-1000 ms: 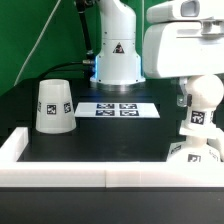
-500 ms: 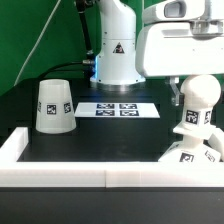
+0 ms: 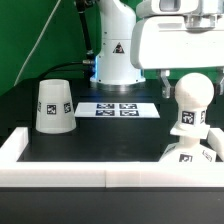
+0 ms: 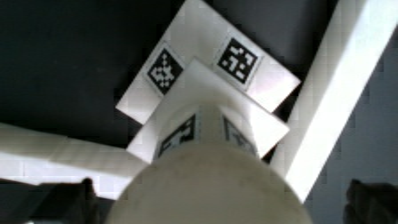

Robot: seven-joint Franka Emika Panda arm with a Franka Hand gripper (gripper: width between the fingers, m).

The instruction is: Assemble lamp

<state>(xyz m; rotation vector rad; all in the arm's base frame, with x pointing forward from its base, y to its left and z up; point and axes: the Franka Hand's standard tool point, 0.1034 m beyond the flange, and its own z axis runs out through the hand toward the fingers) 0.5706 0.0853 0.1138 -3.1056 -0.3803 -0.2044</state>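
Note:
The round bulb (image 3: pixel 191 100) stands upright by its neck on the low square base (image 3: pixel 190 153) at the exterior view's right, near the front wall. My gripper (image 3: pixel 190 78) hangs just over the bulb's top, open, with a finger (image 3: pixel 166 82) beside the globe. In the wrist view the bulb (image 4: pixel 205 185) fills the space between my dark fingers (image 4: pixel 71 196), with a gap on each side, and the tagged base (image 4: pixel 210 58) lies beyond it. The cup-like shade (image 3: pixel 54 105) stands wide end down at the exterior view's left, far from my gripper.
The marker board (image 3: pixel 119 109) lies flat in the middle of the black table. A white raised wall (image 3: pixel 100 177) runs along the front and sides. The arm's white pedestal (image 3: pixel 118 50) stands at the back.
My gripper has risen and shifted toward the exterior view's left, uncovering the bulb's globe. The bulb now stands more upright on the base. The shade has not moved.

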